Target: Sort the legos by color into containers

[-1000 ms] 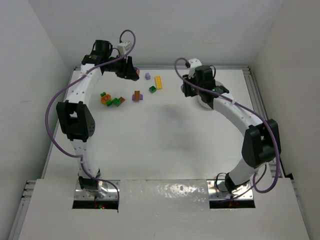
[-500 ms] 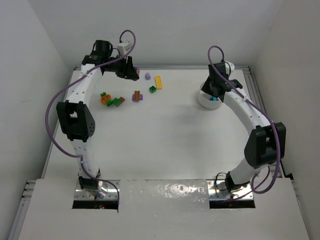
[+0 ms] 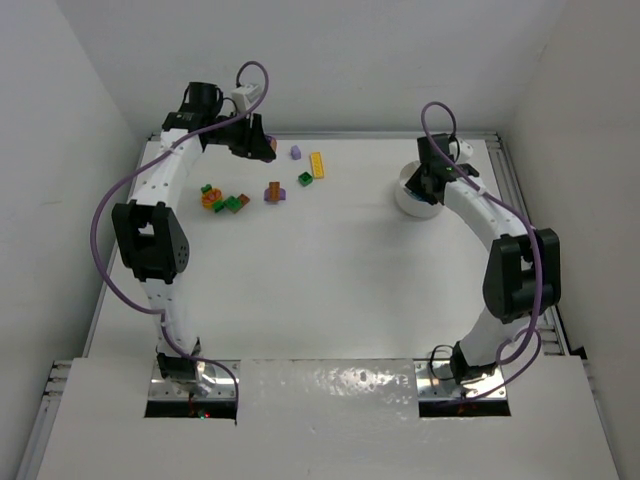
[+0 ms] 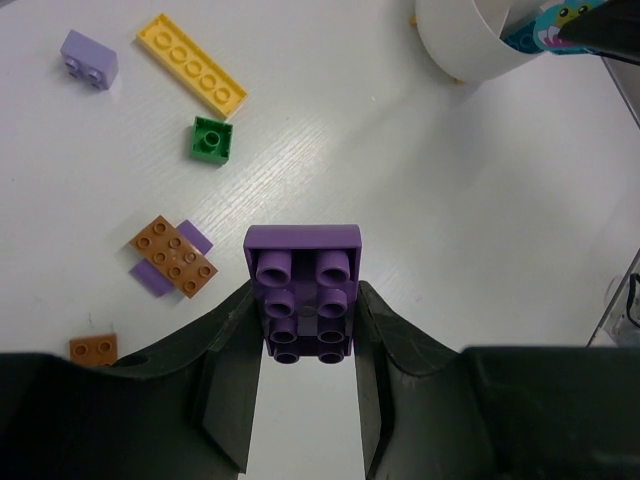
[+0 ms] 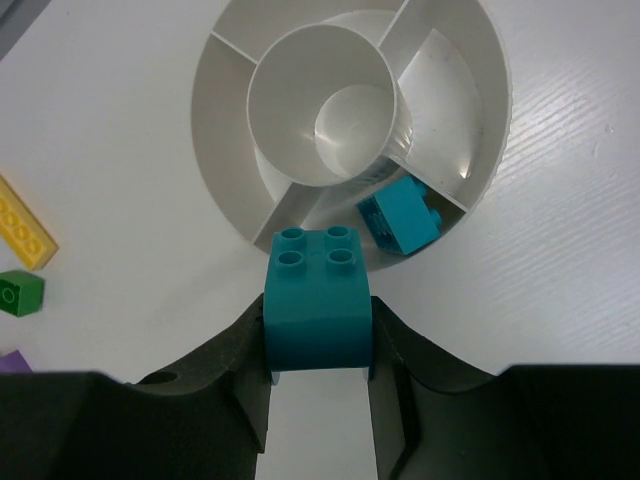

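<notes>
My left gripper (image 4: pixel 305 322) is shut on a purple lego (image 4: pixel 303 275), held above the table at the back left (image 3: pixel 258 146). Below it lie a lilac brick (image 4: pixel 88 58), a yellow plate (image 4: pixel 190 77), a green brick (image 4: pixel 211 138), an orange plate on a lilac piece (image 4: pixel 172 256) and a small brown piece (image 4: pixel 93 348). My right gripper (image 5: pixel 317 335) is shut on a teal lego (image 5: pixel 316 300), which hangs over the near rim of the white divided dish (image 5: pixel 225 120). Another teal lego (image 5: pixel 400 215) lies in one wedge. My right arm partly hides the dish (image 3: pixel 405 203).
A cluster of green and orange bricks (image 3: pixel 222 198) lies left of the purple-and-orange piece (image 3: pixel 274 191). A yellow plate (image 5: pixel 20 230) and a green brick (image 5: pixel 20 293) show left of the dish. White walls close in the table at the back and sides.
My right gripper has swung to the right with the teal lego, from left of the dish to over it. The left arm has not moved.
</notes>
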Motion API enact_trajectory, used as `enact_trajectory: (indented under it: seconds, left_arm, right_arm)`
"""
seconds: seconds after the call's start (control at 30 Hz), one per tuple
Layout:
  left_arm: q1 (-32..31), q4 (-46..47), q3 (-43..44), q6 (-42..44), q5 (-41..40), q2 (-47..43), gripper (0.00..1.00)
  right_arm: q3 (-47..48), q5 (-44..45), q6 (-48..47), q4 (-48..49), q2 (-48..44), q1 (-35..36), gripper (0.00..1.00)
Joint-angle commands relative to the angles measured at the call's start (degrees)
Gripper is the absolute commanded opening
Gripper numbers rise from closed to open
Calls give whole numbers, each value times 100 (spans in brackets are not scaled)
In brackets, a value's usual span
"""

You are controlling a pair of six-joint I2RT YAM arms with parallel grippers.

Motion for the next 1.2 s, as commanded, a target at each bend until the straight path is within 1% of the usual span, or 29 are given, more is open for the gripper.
enact_trajectory:
  seconds: [0.0,0.37,0.43,0.47,0.5,0.57,0.6,0.7,0.73,0.8,0.93,1.07,1.1,1.17]
  left_arm:
    - [69,234,-48,-39,71,-265,0]
    - [113,252,-57,-57,80,-265,0]
    - [113,252,-66,-57,88,-265,0]
    - [113,261,-66,-57,88,-265,0]
    - [113,261,-75,-57,88,-256,0]
    - [113,261,-57,-65,88,-256,0]
    - [122,269,-66,-74,88,-265,0]
    - [131,261,-75,-74,88,-274,0]
    - [140,261,-75,-65,88,-274,0]
    - [131,261,-75,-65,97,-274,0]
    - [131,278,-66,-65,132,-256,0]
    - [131,261,-66,-57,132,-274,0]
    - [131,261,-66,-57,132,-274,0]
    - [131,278,-66,-57,150,-265,0]
  right_arm:
    - [137,72,183,319,59,0,0]
    - [120,248,-20,363,288,0,0]
    - [181,230,-29,346,323,0,3]
    - [208,230,-29,328,367,9,6]
    - [251,239,-29,293,385,9,18]
    - [278,230,-46,232,402,0,30]
    - [287,230,-64,223,411,0,40]
    - [304,221,-99,187,394,0,49]
    - [313,212,-108,179,394,0,54]
    - [340,204,-125,152,385,9,58]
    - [383,230,-222,152,385,0,59]
    - [559,318,-415,100,385,0,57]
    - [594,353,-494,65,376,0,56]
    - [647,405,-547,29,376,0,51]
